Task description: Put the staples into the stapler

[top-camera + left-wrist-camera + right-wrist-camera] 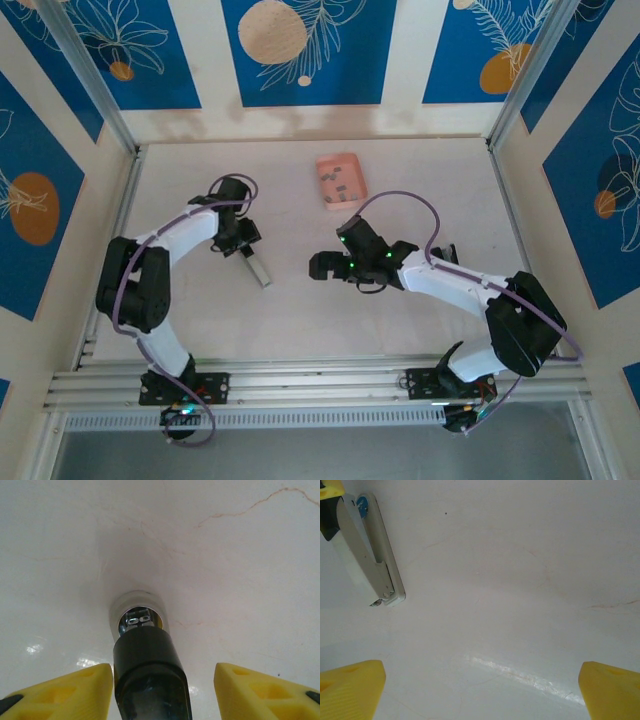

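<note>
The stapler (259, 268) lies on the white table, left of centre, as a slim grey bar. My left gripper (243, 243) stands over its far end. In the left wrist view the stapler's black and silver end (145, 645) sits between the yellow fingers (75, 690). The left finger is right against it and a gap shows on the right side, so my left gripper (162, 672) is open around it. My right gripper (325, 265) hangs open over bare table, right of the stapler (370, 555). The staples (340, 182) are tiny dark strips in the pink tray (325, 165).
The pink tray stands at the back of the table, beyond both grippers. Aluminium rails (300, 385) run along the near edge by the arm bases. Blue patterned walls close in the sides and back.
</note>
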Motion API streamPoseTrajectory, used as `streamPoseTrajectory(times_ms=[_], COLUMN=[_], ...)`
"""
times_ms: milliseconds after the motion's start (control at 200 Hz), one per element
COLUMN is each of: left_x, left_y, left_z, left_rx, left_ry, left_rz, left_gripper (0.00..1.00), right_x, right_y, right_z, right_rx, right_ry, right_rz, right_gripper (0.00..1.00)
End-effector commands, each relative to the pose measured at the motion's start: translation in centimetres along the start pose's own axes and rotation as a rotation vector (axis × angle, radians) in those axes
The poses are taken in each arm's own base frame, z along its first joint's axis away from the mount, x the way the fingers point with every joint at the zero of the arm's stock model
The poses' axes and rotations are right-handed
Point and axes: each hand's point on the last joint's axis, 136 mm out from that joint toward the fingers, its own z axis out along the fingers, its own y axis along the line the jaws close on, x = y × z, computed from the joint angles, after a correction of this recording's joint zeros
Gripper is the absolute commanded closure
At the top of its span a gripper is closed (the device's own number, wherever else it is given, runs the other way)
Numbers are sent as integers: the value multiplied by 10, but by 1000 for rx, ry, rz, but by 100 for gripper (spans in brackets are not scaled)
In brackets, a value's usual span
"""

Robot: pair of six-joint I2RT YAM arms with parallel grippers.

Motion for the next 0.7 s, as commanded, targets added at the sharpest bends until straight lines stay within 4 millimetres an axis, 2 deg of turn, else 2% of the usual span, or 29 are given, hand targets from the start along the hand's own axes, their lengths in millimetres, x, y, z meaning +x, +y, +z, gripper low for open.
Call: streamPoseTrajectory(times_ms=[0, 150, 265, 360, 545, 695], left_x=[-2, 1, 0, -1, -7, -9], left_y=[0, 3, 2, 4, 1, -18], left_z=[6, 12, 11, 7, -17, -53], left_rx=[-7, -12, -9, -16, 13, 138], left_ry=[21, 32, 30, 16, -38, -90], left_rz=[5, 9, 21, 41, 87, 173], left_gripper=[43, 46, 66, 73, 77, 79], right_x=[-1, -3, -6, -12, -22, -29], right_y=[5, 5, 6, 7, 10, 19], right_z=[-4, -7, -11, -16, -27, -41], right_rx=[-1, 3, 15, 19, 1, -72], right_ry=[10, 0, -8, -28, -66, -109], right_rz=[-20, -20, -29, -45, -50, -50], right_gripper=[1, 1, 1, 1, 1, 1])
